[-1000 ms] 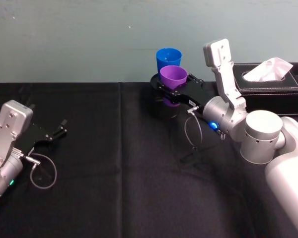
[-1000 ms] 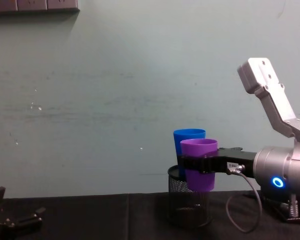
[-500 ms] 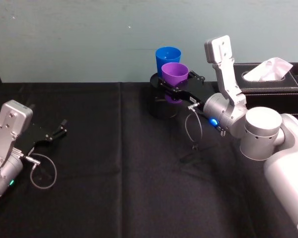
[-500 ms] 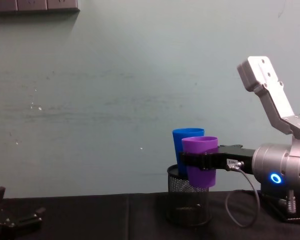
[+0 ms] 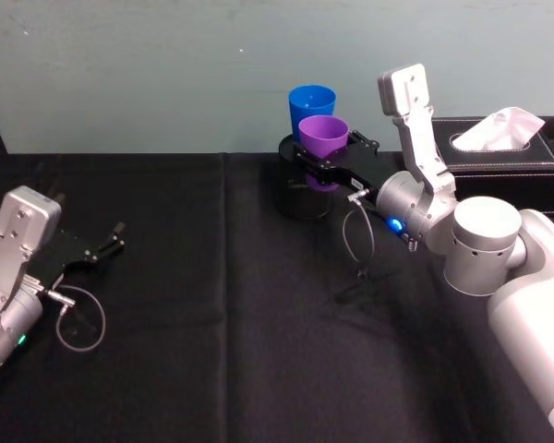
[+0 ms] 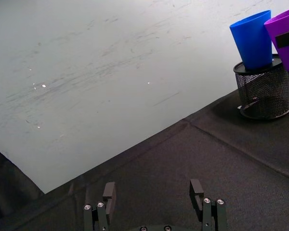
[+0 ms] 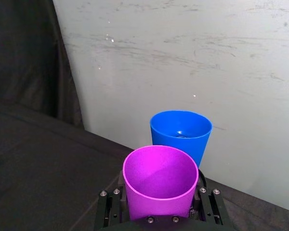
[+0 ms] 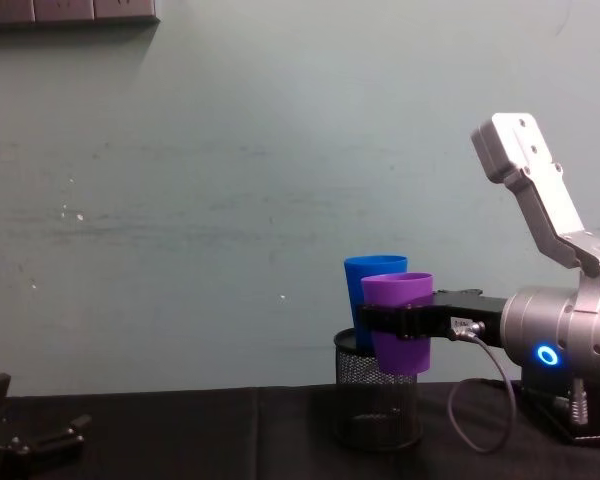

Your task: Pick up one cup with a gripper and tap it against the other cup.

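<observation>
Hovering at the back of the tabletop [image 5: 212, 323], the right pincer [image 8: 398, 320] was clamped round the purple cup [image 7: 160, 185] approx. mid-body. It held the cup upright and clear of the cloth, just in front of the blue cup [image 5: 312, 103], which stood on top of the black mesh holder [image 8: 378, 412]. Rims looked v. close, maybe touching, but I couldn't tell contact from these angles. The left pincer [image 6: 154, 192] sat low at the tabletop's left side, jaws apart, nothing in them, well apart from both cups. Risks, as I judged them: the blue cup was only resting loose on that holder, so too firm a tap could've rocked it or tipped holder & cup together. The purple cup hung low by the holder's rim, so the pincer's underside could've clipped the mesh before the cups met. Smooth tapered plastic might also have slid in the clamp on impact. Vs. a sec. ago: the purple cup had been carried farther back, toward the blue one, and the gap between them had narrowed in the head view. Over the last half sec. it barely shifted. The left arm hadn't budged.
</observation>
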{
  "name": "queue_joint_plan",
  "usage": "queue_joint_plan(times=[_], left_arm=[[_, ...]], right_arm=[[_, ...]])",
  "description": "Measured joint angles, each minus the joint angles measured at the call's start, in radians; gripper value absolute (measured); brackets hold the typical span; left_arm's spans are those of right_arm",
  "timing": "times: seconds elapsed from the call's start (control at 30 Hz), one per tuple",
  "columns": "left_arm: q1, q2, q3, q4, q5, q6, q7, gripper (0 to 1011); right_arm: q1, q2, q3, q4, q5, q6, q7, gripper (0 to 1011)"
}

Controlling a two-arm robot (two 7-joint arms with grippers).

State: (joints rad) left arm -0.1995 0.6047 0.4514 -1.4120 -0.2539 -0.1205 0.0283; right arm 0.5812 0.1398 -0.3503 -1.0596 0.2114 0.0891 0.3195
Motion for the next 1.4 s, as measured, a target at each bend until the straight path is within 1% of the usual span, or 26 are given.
queue_joint_plan(times=[1.4], left_arm=[[0.000,0.000,0.000,0.000,0.000,0.000,0.000,1000]], right_arm=[[-0.002,0.002,-0.001,-0.003,0.000,0.000,0.002,728]])
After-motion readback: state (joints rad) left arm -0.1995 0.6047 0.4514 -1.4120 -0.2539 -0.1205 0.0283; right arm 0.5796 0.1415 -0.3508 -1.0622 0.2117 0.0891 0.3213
